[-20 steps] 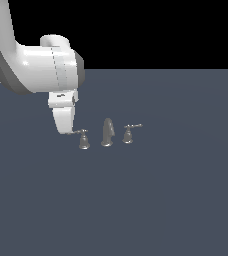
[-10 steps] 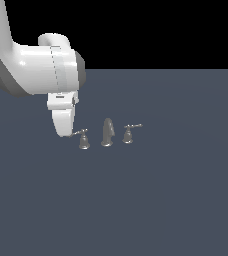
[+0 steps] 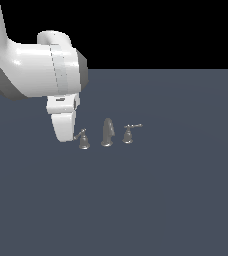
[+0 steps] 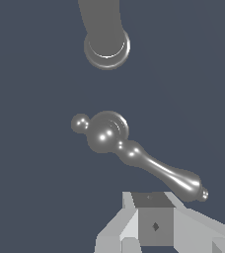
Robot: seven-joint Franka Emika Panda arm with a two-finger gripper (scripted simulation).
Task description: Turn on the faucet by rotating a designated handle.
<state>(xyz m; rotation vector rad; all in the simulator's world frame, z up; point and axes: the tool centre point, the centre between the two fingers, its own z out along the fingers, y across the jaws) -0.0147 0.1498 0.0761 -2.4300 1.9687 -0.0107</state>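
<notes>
The faucet is a small grey metal three-piece set on the dark floor: an upright spout [image 3: 107, 132] [image 4: 106, 34] between two lever handles. The handle [image 3: 84, 141] on the exterior view's left sits right by my gripper [image 3: 69, 133]. In the wrist view its bell base [image 4: 107, 131] shows from above, with its thin lever [image 4: 164, 173] reaching out to a knobbed tip just beyond my gripper [image 4: 152, 205]. The fingers [image 4: 155, 222] stand together, holding nothing, next to the lever's tip. The twin handle [image 3: 128, 134] stands on the exterior view's right of the spout.
The white arm [image 3: 36, 70] comes in from the exterior view's upper left and hangs over the left handle. The flat dark grey floor [image 3: 161, 200] spreads out around the set.
The hand has edged slightly lower toward the left handle's lever. That lever has turned; the spout and right handle look unmoved.
</notes>
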